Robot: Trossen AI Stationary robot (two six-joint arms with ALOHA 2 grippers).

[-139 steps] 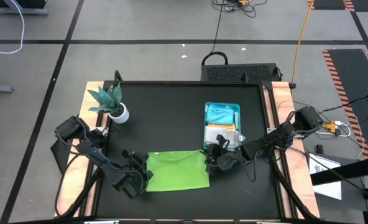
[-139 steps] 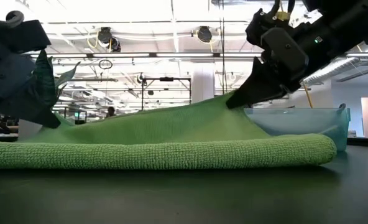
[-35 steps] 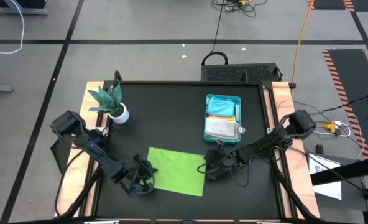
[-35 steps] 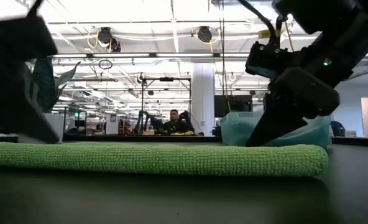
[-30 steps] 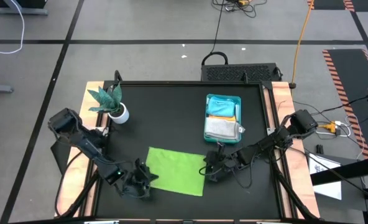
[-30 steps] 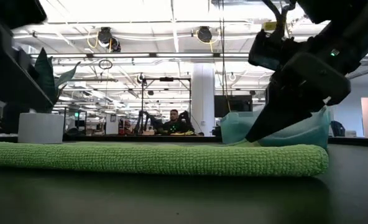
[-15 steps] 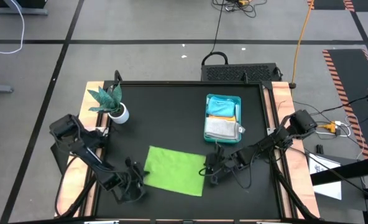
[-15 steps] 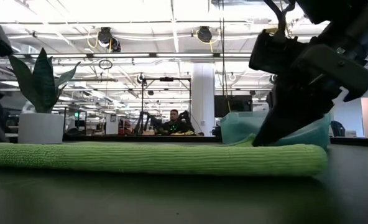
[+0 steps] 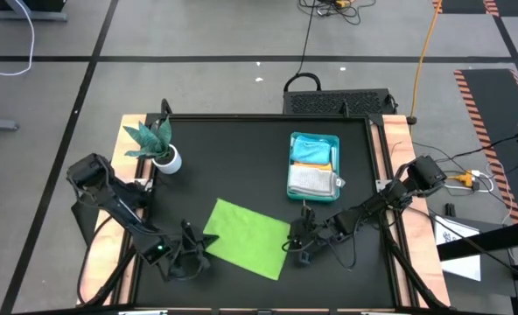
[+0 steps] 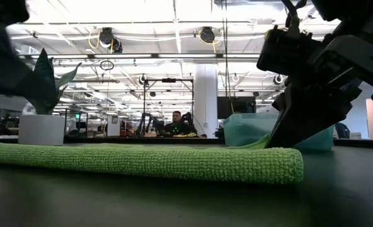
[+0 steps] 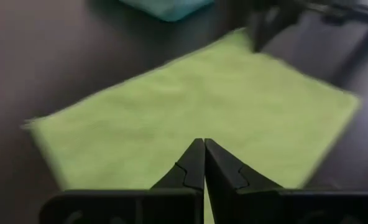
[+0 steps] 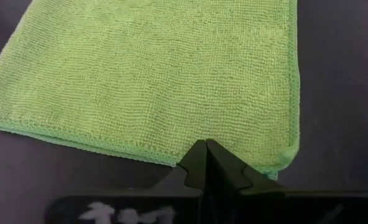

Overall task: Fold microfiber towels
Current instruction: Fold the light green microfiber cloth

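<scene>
The lime green towel [image 9: 247,239] lies folded and flat on the black table, turned at a slant; it also shows in the low view [image 10: 142,161]. My right gripper [image 9: 294,246] is shut at the towel's right end, low on the table [image 10: 278,145]. My left gripper [image 9: 194,248] is shut at the towel's left corner, its tips over the cloth in the left wrist view [image 11: 204,144]; I cannot tell whether it touches. The white-grey towel [image 9: 311,182] and a pale blue one [image 9: 311,153] lie in the teal tray [image 9: 314,138]. My right gripper pinches the towel's edge [image 12: 190,147] at its right end, not far from a corner [image 12: 291,155]. The fingers slant down from the table's right side. The cloth rises a little at the fingers [image 10: 262,142]; the rest lies flat. How many layers, I cannot tell.
A small plant in a white pot [image 9: 165,157] stands at the far left of the table. The teal tray stands at the far right, just beyond my right gripper. Bare black table lies between plant and tray.
The green towel has turned about on the table: its right end has slid toward the near edge with my right gripper, and its far left corner has swung toward the far edge. My left gripper has risen at the towel's left end.
</scene>
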